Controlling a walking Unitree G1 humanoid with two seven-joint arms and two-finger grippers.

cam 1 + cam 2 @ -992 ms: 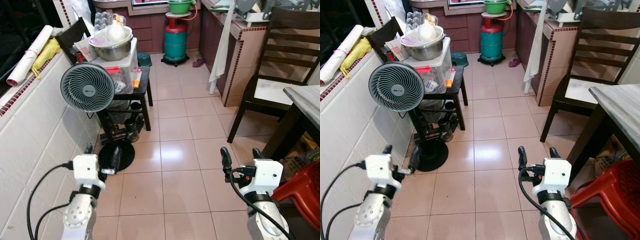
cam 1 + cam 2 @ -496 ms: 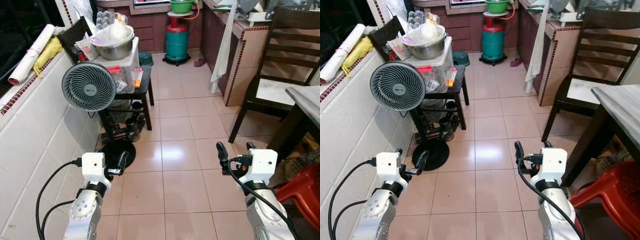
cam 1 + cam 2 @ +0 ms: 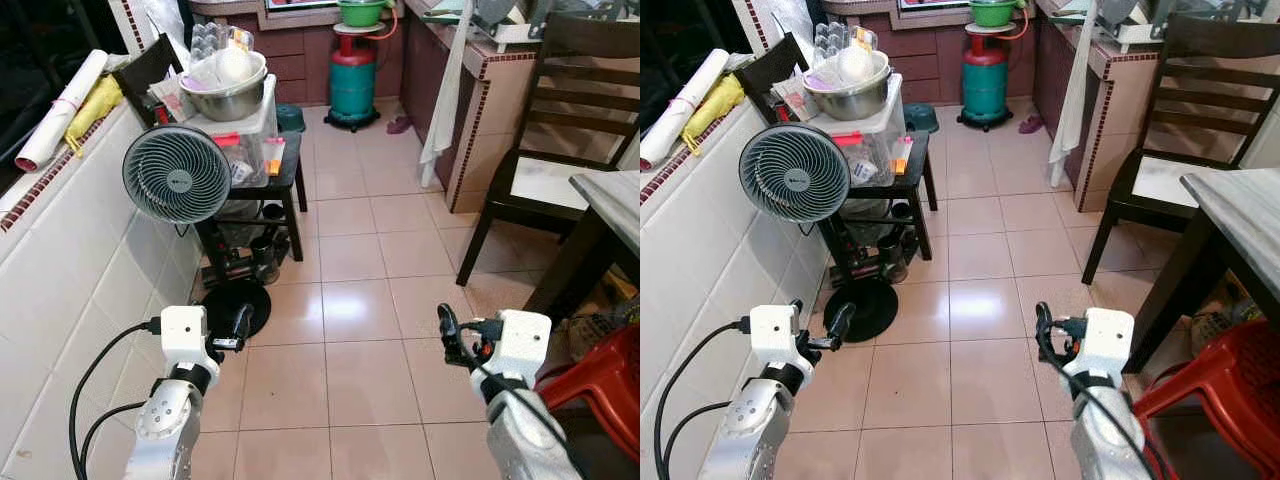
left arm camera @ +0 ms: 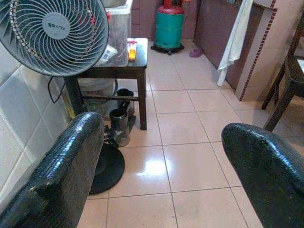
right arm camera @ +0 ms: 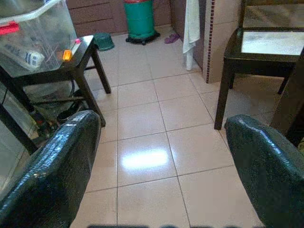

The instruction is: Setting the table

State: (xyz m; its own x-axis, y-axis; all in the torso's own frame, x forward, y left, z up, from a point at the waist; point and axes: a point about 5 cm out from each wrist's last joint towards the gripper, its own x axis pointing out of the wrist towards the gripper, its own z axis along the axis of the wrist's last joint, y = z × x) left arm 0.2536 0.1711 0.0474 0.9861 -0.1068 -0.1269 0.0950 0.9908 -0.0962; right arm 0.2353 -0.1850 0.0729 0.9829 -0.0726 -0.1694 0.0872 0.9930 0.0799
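A grey stone-topped table (image 3: pixel 612 198) juts in at the right edge, with a dark wooden chair (image 3: pixel 560 150) beside it. My left gripper (image 3: pixel 818 318) hovers low over the tiled floor near the fan's round base, open, nothing between its fingers (image 4: pixel 71 161). My right gripper (image 3: pixel 468 335) hangs over the floor in front of the table's leg, also open and empty, as its wrist view's fingers (image 5: pixel 61 166) show. A steel bowl (image 3: pixel 225 88) with pale things in it rests on a clear plastic box at the left.
A grey standing fan (image 3: pixel 175 175) stands by the tiled left wall, with a small dark side table (image 3: pixel 280 175) behind it. A green gas cylinder (image 3: pixel 352 85) is at the far end. A red plastic stool (image 3: pixel 600 385) sits at my lower right. A white cloth (image 3: pixel 443 90) hangs from the counter.
The left gripper has sunk and swung inward toward the fan's base. The right gripper has sunk a little lower. The view has shifted slightly.
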